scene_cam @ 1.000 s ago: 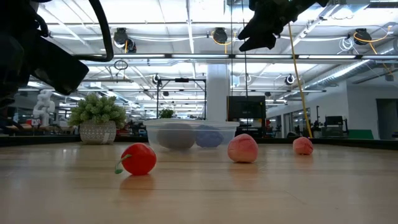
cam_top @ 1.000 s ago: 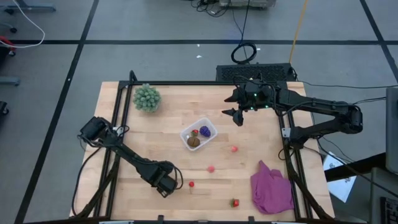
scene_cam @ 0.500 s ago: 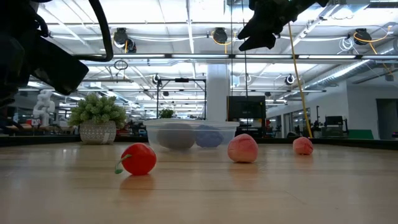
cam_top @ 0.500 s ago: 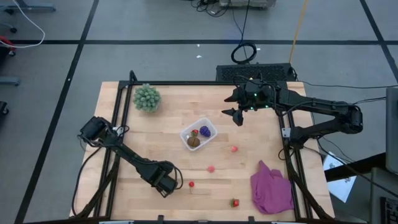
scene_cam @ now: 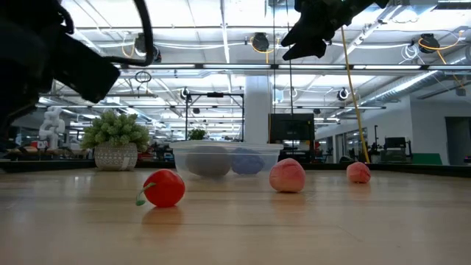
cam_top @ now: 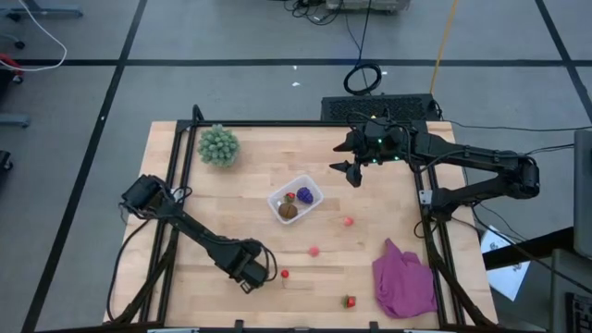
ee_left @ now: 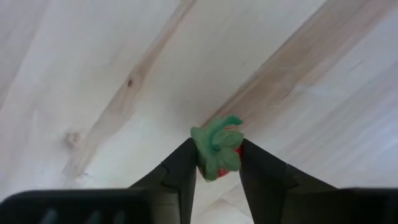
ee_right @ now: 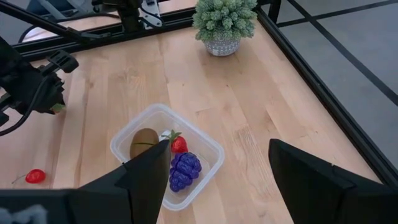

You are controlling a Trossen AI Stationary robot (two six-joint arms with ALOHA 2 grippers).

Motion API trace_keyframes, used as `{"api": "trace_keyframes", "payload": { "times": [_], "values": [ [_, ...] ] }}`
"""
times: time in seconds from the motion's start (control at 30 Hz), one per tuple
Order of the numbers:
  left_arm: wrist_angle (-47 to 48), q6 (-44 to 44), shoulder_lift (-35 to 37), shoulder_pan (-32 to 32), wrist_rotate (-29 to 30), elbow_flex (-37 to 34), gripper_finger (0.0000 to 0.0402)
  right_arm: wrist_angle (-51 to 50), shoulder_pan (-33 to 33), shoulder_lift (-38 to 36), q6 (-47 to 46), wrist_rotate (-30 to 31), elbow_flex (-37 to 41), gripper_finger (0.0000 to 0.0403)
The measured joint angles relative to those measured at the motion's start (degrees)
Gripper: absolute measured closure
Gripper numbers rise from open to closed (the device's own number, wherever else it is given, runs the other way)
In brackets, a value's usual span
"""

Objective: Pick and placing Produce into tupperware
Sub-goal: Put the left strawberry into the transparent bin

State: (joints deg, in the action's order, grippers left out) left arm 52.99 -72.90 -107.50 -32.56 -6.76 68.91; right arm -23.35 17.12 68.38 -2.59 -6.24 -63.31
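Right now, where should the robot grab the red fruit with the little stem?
Pinch the red fruit across its round body, not the thin stem, coming straight down from above. It sits alone on the table, bare wood all around.

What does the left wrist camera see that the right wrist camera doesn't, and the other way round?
Only the left wrist view shows, close up, a red fruit with a green leafy top pinched between the left gripper's fingers. Only the right wrist view shows the tupperware holding a brown fruit, a small strawberry and a purple cluster, plus the green plant. Both show the wooden table.
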Motion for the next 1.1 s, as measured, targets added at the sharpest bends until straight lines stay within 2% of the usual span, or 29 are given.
{"api": "trace_keyframes", "payload": {
  "times": [0.3,0.5,0.83,1.0,1.1],
  "values": [
    [1.8,5.3,0.1,2.9,0.4,2.5,0.0289,0.0,0.0,0.0,0.0,0.0,0.0,0.014],
    [7.9,9.4,0.2,5.4,1.6,5.7,0.0287,0.2,0.0,0.0,0.0,0.0,0.0,0.014],
    [21.7,20.2,0.3,9.6,12.1,17.4,0.0286,2.1,0.0,0.0,0.0,0.0,0.0,0.014],
    [28.0,26.5,0.3,13.8,16.9,22.0,0.0286,2.1,0.0,0.0,0.3,0.0,0.0,0.014],
    [28.3,31.5,0.3,17.4,19.0,23.8,0.0286,2.1,0.1,0.0,1.0,0.1,0.0,0.014]
  ]
}}
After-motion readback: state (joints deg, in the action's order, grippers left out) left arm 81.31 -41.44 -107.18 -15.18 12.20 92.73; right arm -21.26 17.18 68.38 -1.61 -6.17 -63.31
